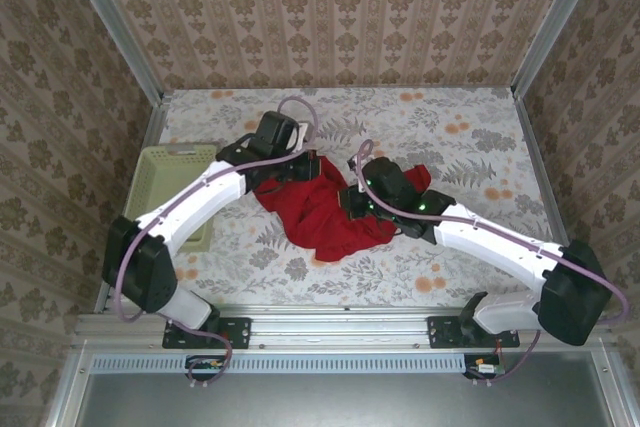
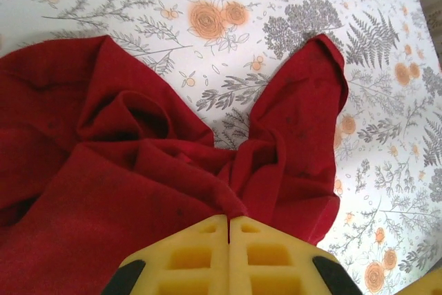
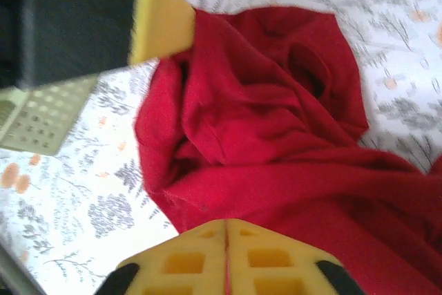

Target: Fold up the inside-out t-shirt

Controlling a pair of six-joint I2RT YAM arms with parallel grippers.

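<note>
- A desk (image 1: 450, 137) is covered in a pale cloth printed with grey ferns and orange flowers. Walls (image 1: 330, 7) of beige patterned wallpaper close it in on three sides.
- A plain, soft red t-shirt (image 1: 320, 212) lies crumpled in a loose heap near the middle of the desk, between the two robot arms. It is bunched into deep folds.
- A pale green perforated plastic basket (image 1: 165, 187) stands at the left edge of the desk, partly beneath the left arm. It is apart from the red t-shirt.
- The left pincer (image 2: 228, 220) has blocky yellow fingers pressed together. They are clamped on a gathered fold at the upper middle part of the heap. In the left wrist view, creases run out from the fingertips, and one flap of cloth reaches up to the right across the flowered print.
- The right pincer (image 3: 226, 224) is also yellow and grips the right side of the heap. Its fingers are closed, with a thin line of red cloth caught between them.
- In the right wrist view, a yellow finger of the left pincer meets the upper left edge of the cloth. The basket lies just below it.
</note>
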